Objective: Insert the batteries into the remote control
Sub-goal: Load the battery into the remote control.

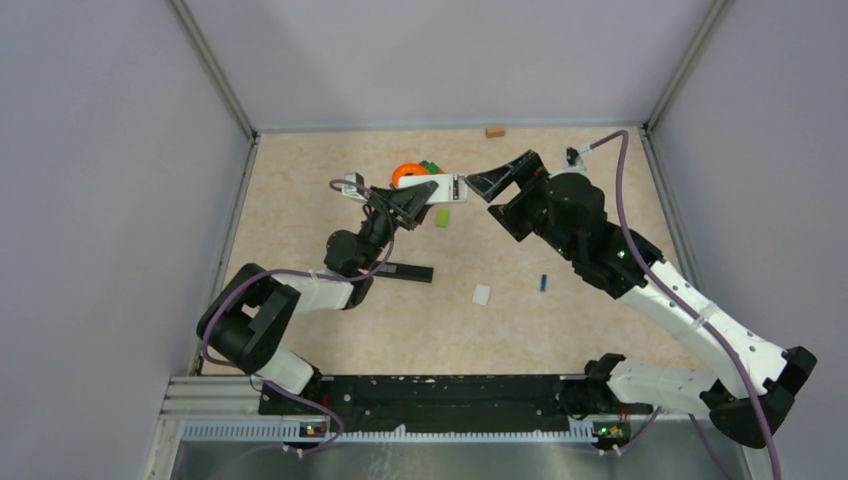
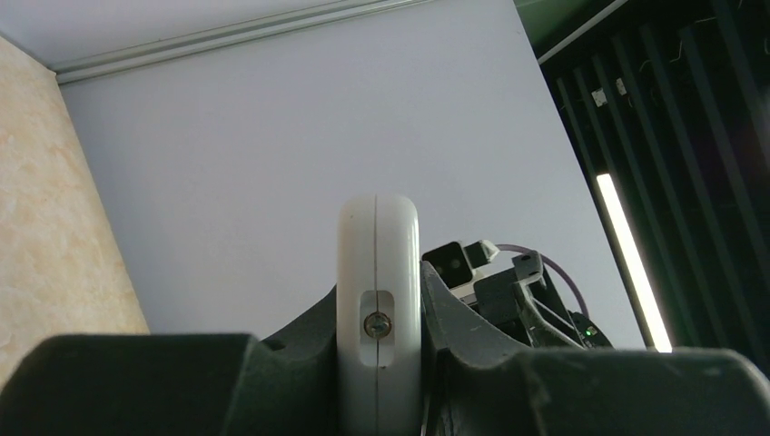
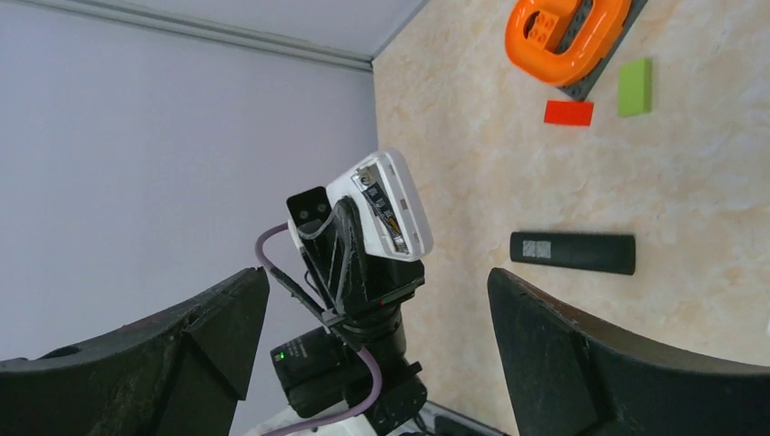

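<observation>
At centre-left of the top view your left gripper point(image 1: 410, 197) is clenched on the white plastic remote control point(image 1: 448, 189) and holds it clear of the beige marbled table point(image 1: 300, 200). The left wrist view shows the remote's thin edge pinched between both dark fingers point(image 2: 304, 341). In the top view the remote's long axis runs left to right, with its free end pointing at the other arm. In the right wrist view its opened battery bay faces that camera at mid-frame; what sits in the bay is too small to tell.

Just right of the remote, your right gripper point(image 1: 482, 190) is released, its fingers spread wide with nothing between them. Its tips are just beside the remote's free end but apart from it.

Lower and further right lies the small blue cylindrical battery point(image 1: 544, 282), flat on the table close by the right forearm and well apart from the remote; its long axis runs nearly up and down the frame. You will find no orange-red cell in these views.

The coming move likely turns on this: the remote's free end lies just left of the open right gripper, and that arm is the free one. You would probably move it left to the remote's free end and close there. The small white square piece point(image 1: 481, 294) at lower centre may be the bay cover.
</observation>
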`<state>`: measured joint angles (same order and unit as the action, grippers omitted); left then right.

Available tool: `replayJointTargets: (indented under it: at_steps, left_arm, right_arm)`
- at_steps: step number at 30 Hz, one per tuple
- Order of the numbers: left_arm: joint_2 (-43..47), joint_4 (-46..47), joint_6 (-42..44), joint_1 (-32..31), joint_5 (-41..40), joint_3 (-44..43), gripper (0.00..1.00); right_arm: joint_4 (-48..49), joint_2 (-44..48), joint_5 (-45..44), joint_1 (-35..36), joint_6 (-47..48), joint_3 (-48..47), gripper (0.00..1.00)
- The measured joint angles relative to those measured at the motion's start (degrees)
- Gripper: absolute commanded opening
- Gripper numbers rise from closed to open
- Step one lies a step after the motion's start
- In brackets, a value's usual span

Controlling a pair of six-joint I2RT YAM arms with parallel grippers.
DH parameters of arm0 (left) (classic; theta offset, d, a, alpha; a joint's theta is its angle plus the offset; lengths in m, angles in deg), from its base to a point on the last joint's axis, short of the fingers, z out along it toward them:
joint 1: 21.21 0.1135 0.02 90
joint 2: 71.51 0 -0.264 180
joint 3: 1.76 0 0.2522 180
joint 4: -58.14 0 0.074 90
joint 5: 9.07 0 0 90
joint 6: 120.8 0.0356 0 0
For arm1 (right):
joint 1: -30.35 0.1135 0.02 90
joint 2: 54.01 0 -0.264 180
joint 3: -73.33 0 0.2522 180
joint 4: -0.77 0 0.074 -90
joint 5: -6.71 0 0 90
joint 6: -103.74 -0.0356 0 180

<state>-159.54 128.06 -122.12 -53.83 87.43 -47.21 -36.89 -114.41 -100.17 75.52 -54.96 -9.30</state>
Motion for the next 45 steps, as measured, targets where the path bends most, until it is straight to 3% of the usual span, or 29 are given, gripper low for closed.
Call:
replayJointTargets:
  at_steps: [17,27,35,45]
  left_arm:
    - [0.0,0.5,2.6,-0.4,-0.2,0.3,0.00]
    - [0.0,1.1,3.1,-0.7,-0.6,0.4,0.00]
    - [0.0,1.5,4.0,-0.9,-0.6,0.4,0.00]
    - [0.0,1.6,5.5,-1.6,-0.6,0.9,0.00]
  right_arm:
    - [15.2,-3.6,5.0,-0.3,-19.7,8.2,0.93]
    - [20.0,-4.4,6.0,-1.2,-24.7,10.5,0.82]
    - [22.3,-5.6,7.4,-2.1,-27.1,11.9,0.64]
    - [22.7,-5.5,6.4,-2.6,-28.4,13.0,0.69]
